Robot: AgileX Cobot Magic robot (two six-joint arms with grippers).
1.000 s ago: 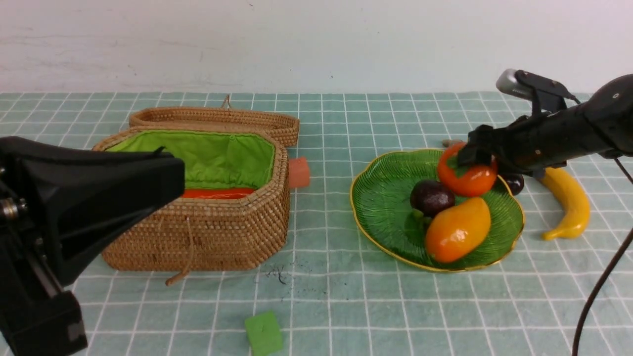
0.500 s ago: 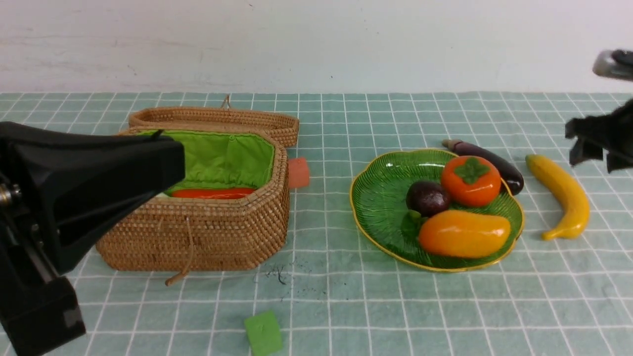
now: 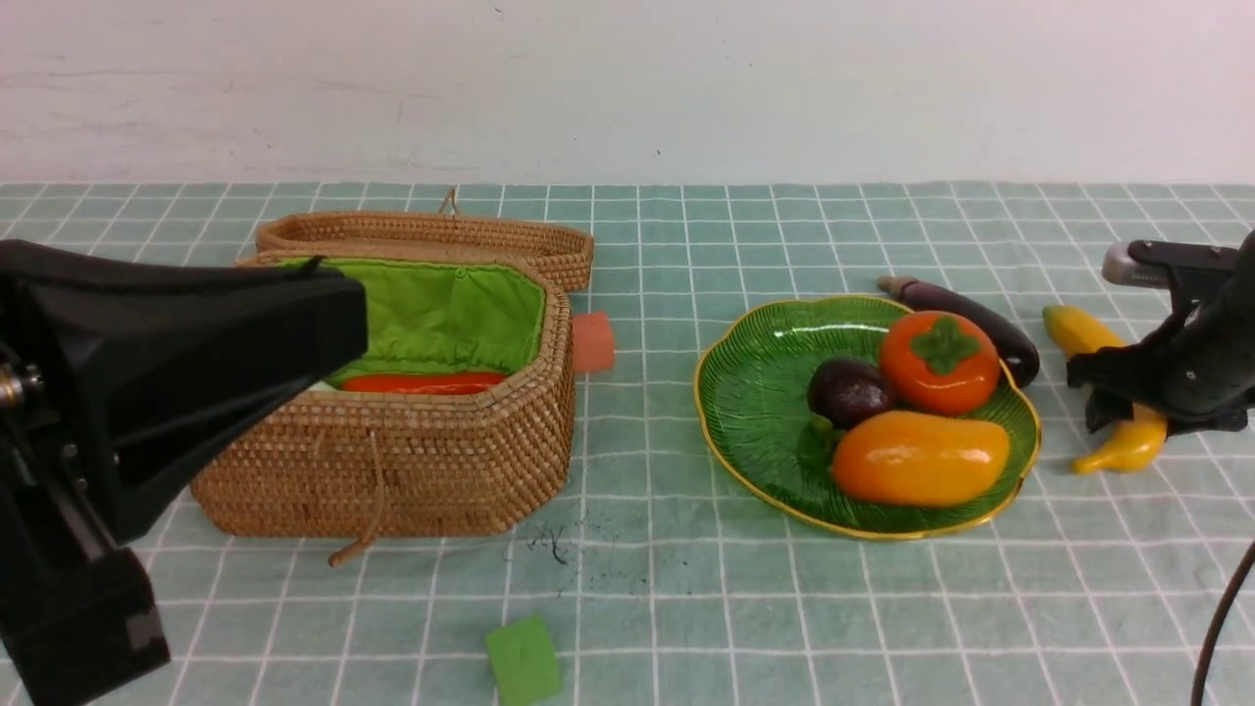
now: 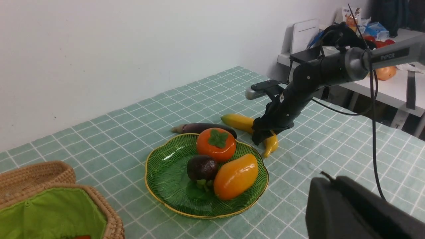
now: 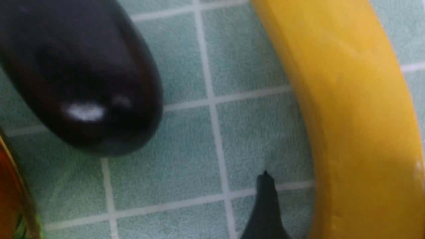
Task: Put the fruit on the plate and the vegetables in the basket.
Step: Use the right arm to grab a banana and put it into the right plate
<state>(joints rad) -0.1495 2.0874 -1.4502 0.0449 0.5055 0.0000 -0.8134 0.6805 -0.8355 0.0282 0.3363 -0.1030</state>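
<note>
Hanging low, the right gripper (image 3: 1128,414) is placed over the banana (image 3: 1118,449), lying on the cloth (image 3: 686,588) just right of the plate (image 3: 765,392); its grip cannot be confirmed. The left gripper (image 3: 338,328) is clenched. The glossy banana could be squeezed out toward the eggplant (image 3: 966,306).

Eggplant (image 3: 1015,351) close behind plate (image 3: 755,402) rim, banana (image 3: 1079,331) just beside; narrow gap between; open cloth (image 3: 686,588) nearer robot.

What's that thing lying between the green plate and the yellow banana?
The long dark purple eggplant, on the cloth beside the plate's rim, short of the banana. The front view shows it.
</note>
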